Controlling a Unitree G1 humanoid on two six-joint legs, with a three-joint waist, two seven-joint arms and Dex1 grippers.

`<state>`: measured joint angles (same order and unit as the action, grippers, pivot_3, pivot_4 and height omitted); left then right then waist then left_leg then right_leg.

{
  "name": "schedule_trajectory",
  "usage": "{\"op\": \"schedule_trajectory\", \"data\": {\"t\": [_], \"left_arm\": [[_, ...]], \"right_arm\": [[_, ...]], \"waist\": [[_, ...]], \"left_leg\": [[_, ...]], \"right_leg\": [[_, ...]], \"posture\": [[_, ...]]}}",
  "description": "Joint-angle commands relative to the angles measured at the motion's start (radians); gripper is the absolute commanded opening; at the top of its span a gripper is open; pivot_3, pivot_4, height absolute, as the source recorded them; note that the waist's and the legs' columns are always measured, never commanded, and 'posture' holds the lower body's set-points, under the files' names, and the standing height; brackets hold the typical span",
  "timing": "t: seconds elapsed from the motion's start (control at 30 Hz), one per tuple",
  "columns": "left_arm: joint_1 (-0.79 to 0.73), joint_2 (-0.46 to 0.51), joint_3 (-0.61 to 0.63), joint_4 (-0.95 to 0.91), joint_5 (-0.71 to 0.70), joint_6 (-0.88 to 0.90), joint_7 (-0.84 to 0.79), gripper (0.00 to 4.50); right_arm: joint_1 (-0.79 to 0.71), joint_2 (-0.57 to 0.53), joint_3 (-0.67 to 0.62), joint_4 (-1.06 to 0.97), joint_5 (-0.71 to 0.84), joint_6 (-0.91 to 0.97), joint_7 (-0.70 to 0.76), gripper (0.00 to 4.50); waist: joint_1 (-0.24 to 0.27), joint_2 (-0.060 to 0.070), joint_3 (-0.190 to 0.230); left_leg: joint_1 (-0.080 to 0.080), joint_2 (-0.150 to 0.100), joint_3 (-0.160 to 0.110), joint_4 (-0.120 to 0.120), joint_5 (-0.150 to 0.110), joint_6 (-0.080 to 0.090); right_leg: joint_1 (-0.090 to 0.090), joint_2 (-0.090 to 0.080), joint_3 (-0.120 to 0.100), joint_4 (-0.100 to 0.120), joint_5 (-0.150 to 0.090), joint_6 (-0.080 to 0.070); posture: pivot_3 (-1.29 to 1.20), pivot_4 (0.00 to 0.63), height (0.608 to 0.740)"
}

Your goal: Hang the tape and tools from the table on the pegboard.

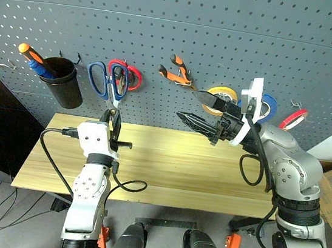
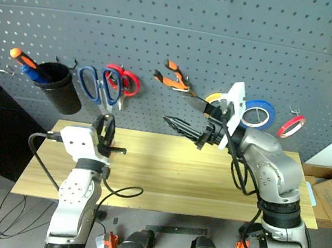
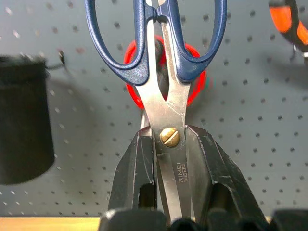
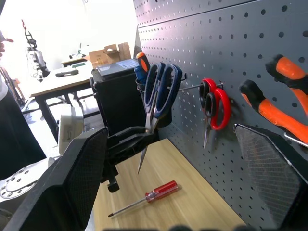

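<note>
1. Your blue-handled scissors (image 1: 105,80) stand handles-up in the left gripper (image 3: 169,144), whose two black fingers are clamped on the blades at the brass pivot screw. The handles sit out from the pegboard (image 1: 185,22), directly ahead of the pincer, between the black cup (image 1: 61,83) on one side and the red-handled scissors (image 1: 125,76) just behind and beside them. From the right wrist view the handles look level with a hook, but you cannot tell whether a loop is on it yet, so count this tool as in hand, not hung.

2. Beyond the pincer along the board, the orange-and-black pliers (image 1: 179,72) already hang on a hook, and the thin red ring of tape (image 1: 293,118) hangs at the far right, past the yellow roll (image 1: 221,97) and the blue roll (image 2: 258,114). Treat those two as done.

3. The red-handled screwdriver (image 4: 149,195) lies flat on the table (image 1: 166,167), below and a little aside of the left pincer, touching nothing. That is what you have left after the scissors.

4. Your right gripper (image 1: 201,110) hangs empty above the table with its jaws spread wide, pointing across toward the left arm, well apart from the scissors.

5. By my reading, you are past halfway: two items up, one being hung, one waiting.
</note>
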<state>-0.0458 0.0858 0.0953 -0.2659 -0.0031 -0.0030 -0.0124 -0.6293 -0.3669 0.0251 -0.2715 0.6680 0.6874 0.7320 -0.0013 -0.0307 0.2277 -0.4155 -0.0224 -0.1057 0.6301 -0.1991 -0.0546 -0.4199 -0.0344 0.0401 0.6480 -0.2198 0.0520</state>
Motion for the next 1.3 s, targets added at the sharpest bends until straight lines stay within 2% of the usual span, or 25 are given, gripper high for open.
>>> {"op": "schedule_trajectory", "data": {"t": [0.03,0.33,1.03,1.3], "left_arm": [[-0.020,0.010,-0.003,-0.025,-0.009,0.005,-0.013,0.52],[-0.045,0.004,-0.017,-0.010,-0.004,0.050,-0.011,0.52],[-0.153,0.065,-0.002,0.130,0.002,0.074,-0.029,0.52],[-0.146,0.065,-0.001,0.120,-0.021,0.066,-0.045,3.22]], "right_arm": [[-0.007,-0.001,-0.004,-0.043,0.002,-0.015,-0.007,4.50],[0.004,-0.004,-0.006,-0.056,0.008,-0.010,-0.020,4.50],[-0.008,-0.003,-0.012,-0.053,0.019,0.002,-0.030,4.50],[-0.005,-0.007,-0.013,-0.051,0.019,0.003,-0.031,4.50]], "waist": [[0.000,0.000,0.000],[0.000,0.000,0.000],[-0.001,0.000,0.000],[-0.002,0.000,0.000]], "left_leg": [[0.000,0.000,0.000,0.000,0.000,0.000],[0.000,0.000,0.000,0.000,0.000,0.000],[0.000,0.000,0.000,0.000,0.000,0.000],[0.000,0.000,0.000,0.000,0.000,0.000]], "right_leg": [[0.000,0.000,0.000,0.000,0.000,0.000],[0.000,0.000,0.000,0.000,0.000,0.000],[0.000,0.000,0.000,0.000,0.000,0.000],[0.000,0.000,0.000,0.000,0.000,0.000]], "posture": [[0.05,0.167,0.740],[0.04,0.177,0.740],[0.03,0.186,0.740],[0.03,0.187,0.740]]}}
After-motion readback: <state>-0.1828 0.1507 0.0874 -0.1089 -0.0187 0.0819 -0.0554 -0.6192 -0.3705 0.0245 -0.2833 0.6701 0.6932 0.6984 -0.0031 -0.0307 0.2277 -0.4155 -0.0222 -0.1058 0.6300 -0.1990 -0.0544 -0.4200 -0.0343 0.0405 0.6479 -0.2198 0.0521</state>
